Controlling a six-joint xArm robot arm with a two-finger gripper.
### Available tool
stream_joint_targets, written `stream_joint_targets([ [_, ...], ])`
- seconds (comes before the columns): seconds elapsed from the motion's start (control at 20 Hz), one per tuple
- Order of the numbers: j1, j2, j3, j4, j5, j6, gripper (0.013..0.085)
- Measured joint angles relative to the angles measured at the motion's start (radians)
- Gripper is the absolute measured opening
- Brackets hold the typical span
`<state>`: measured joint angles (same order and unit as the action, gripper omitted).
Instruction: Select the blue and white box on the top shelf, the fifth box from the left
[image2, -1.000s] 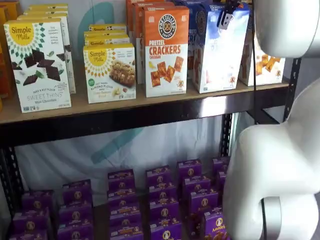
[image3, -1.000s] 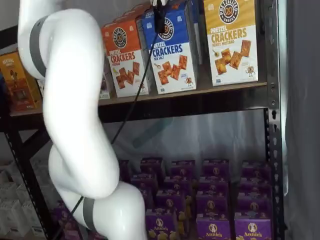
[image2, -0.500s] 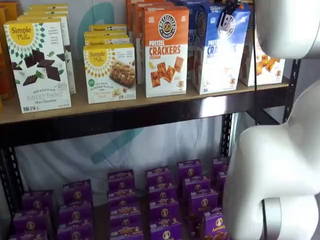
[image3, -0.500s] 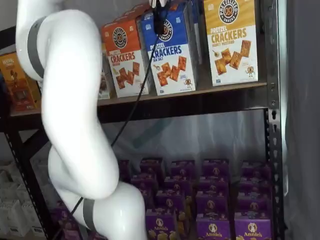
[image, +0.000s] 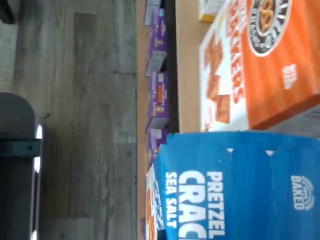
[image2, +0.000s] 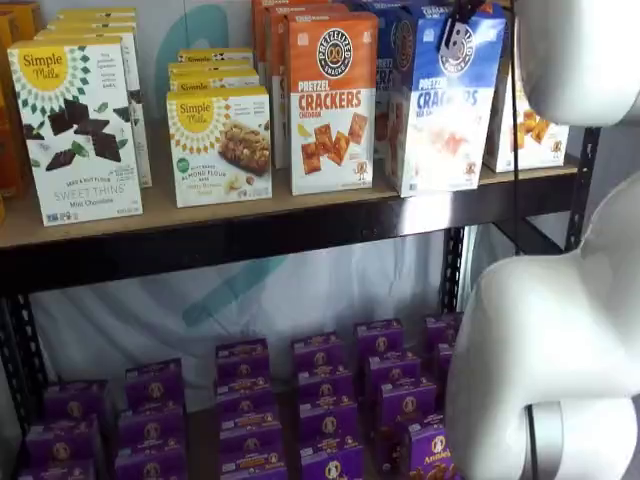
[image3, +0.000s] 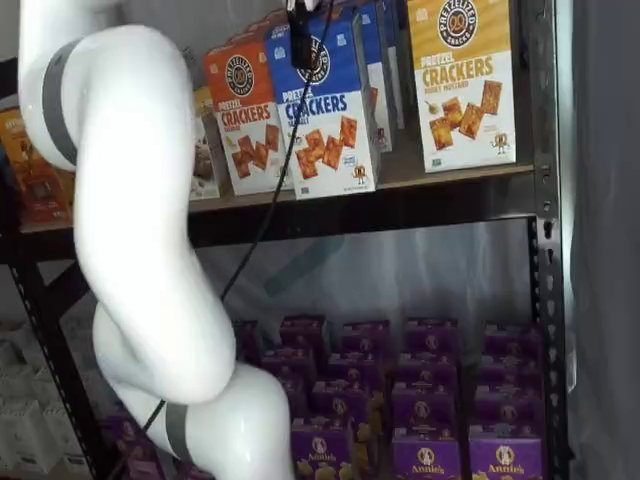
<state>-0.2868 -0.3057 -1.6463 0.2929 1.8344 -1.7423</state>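
The blue and white box (image2: 445, 100), printed "Pretzel Crackers Sea Salt", stands forward of its row on the top shelf (image2: 250, 215), its lower edge at the board's front lip. Both shelf views show it (image3: 322, 100). My gripper (image2: 460, 28) comes down from the view's top edge with its black fingers closed on the box's upper rim, a cable hanging beside it (image3: 300, 45). In the wrist view the blue box (image: 235, 190) fills the near part of the picture, with the orange-and-white box (image: 270, 60) beside it on the tan board (image: 187, 75).
An orange-and-white cracker box (image2: 332, 100) stands left of the held box and a yellow-and-white one (image3: 462, 80) right of it. Simple Mills boxes (image2: 75, 130) fill the shelf's left. Purple boxes (image2: 320, 400) crowd the lower level. My white arm (image3: 140, 220) stands before the shelves.
The blue and white box has come forward out of its row with the gripper on its top, and now stands ahead of the orange box. The fingers closed onto it.
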Motion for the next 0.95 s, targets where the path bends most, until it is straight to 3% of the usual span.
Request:
stream_joint_targets([
  [0.35, -0.011, -0.076, 0.062, -0.008, 0.087, -0.007, 0.0530],
  [0.95, -0.070, -0.193, 0.188, 0.006, 0.118, -0.059, 0.0530],
])
